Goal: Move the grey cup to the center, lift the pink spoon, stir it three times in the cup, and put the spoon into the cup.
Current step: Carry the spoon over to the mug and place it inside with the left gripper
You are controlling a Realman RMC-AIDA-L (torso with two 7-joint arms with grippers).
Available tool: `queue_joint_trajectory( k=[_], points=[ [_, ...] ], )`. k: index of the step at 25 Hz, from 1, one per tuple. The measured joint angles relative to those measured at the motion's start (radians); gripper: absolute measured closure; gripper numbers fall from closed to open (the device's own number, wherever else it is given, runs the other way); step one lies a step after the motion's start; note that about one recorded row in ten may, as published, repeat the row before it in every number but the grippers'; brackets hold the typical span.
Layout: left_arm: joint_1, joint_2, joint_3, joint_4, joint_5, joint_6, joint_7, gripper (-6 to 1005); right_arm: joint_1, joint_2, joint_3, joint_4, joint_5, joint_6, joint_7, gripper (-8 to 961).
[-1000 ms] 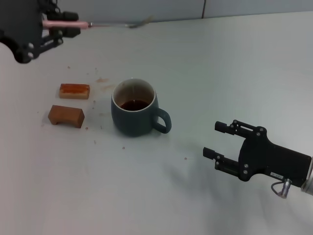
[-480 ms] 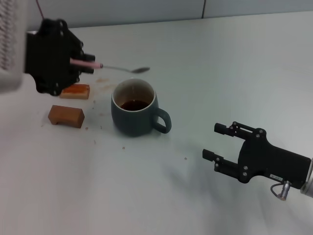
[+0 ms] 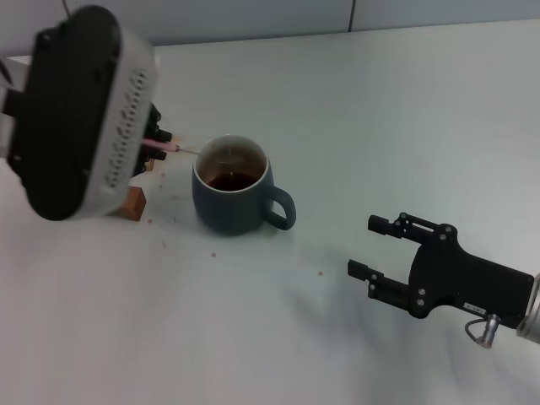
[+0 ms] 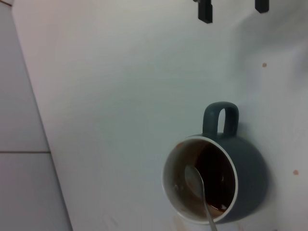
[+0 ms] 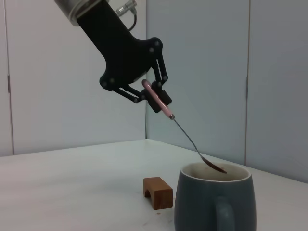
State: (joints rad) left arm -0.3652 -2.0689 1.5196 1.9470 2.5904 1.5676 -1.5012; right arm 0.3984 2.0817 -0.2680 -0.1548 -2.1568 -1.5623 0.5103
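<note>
The grey cup [image 3: 238, 201] stands on the white table with dark liquid inside and its handle toward my right arm. My left gripper [image 5: 156, 98] is shut on the pink handle of the pink spoon [image 5: 160, 104] and holds it slanted down. The spoon's metal bowl [image 4: 194, 178] is inside the cup's rim, above the liquid. In the head view the left wrist hides most of that gripper; the pink handle [image 3: 161, 146] shows just left of the cup. My right gripper [image 3: 365, 245] is open and empty, low over the table to the right of the cup.
A brown block [image 5: 158, 192] lies on the table beside the cup; in the head view only its corner [image 3: 136, 202] shows under my left wrist. Small brown crumbs dot the table around the cup. The right gripper's fingertips [image 4: 204, 10] show in the left wrist view.
My left arm has come down and toward the cup. The spoon has tilted from level above the cup's far rim to slanting down into it. The right arm has barely moved.
</note>
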Motion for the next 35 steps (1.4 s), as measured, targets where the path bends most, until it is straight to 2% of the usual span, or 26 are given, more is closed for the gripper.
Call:
queue_joint_trajectory(
  k=[1,2,3,6,9,14,21,35],
  points=[
    [0.000,0.000,0.000,0.000,0.000,0.000,0.000,858,0.000,0.000,-0.001,0.000,0.000,0.000,0.000,288],
    [-0.003,-0.001,0.031,-0.007,0.028,-0.015,-0.005,857,0.000,0.000,-0.002,0.000,0.000,0.001,0.000,288],
    [-0.011,-0.002,0.099,-0.035,0.080,-0.051,-0.019,857,0.000,0.000,-0.002,0.000,0.000,0.001,0.000,288],
    [-0.014,-0.003,0.133,-0.049,0.105,-0.070,-0.028,857,0.000,0.000,-0.002,0.000,0.000,0.001,0.000,288],
    [-0.016,-0.004,0.231,-0.090,0.202,-0.135,-0.055,857,0.001,0.000,-0.002,0.000,0.000,0.001,0.000,288],
    [-0.026,-0.004,0.271,-0.124,0.254,-0.161,-0.070,856,0.002,0.000,-0.002,0.000,0.000,0.001,0.000,287],
    [-0.029,-0.005,0.276,-0.133,0.261,-0.163,-0.073,855,0.002,0.000,-0.001,0.001,0.000,0.001,0.001,287],
    [-0.029,-0.005,0.304,-0.087,0.253,-0.140,-0.083,854,0.006,0.000,0.003,0.001,0.000,0.001,0.006,287]
  ],
)
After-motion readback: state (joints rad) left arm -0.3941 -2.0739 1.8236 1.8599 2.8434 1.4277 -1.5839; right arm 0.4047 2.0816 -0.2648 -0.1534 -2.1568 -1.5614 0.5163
